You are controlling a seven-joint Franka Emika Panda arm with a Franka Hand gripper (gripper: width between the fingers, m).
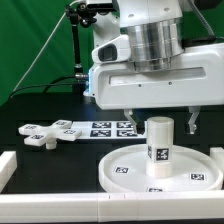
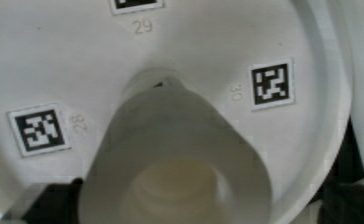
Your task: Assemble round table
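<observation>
exterior view: claw [image 1: 160,126] wide over cylinder [image 1: 160,150] upright on disc [image 1: 195,160]; cross piece [image 1: 42,134], marker board [image 1: 105,127] at exterior view's left.

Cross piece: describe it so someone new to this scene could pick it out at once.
Start at the large round disc with the short cylinder standing on it. Go toward the exterior view's left, past the marker board, to the white cross piece raised on a short stem above the black table. Its four square-ended arms set it apart from the straight-edged board beside it.
</observation>
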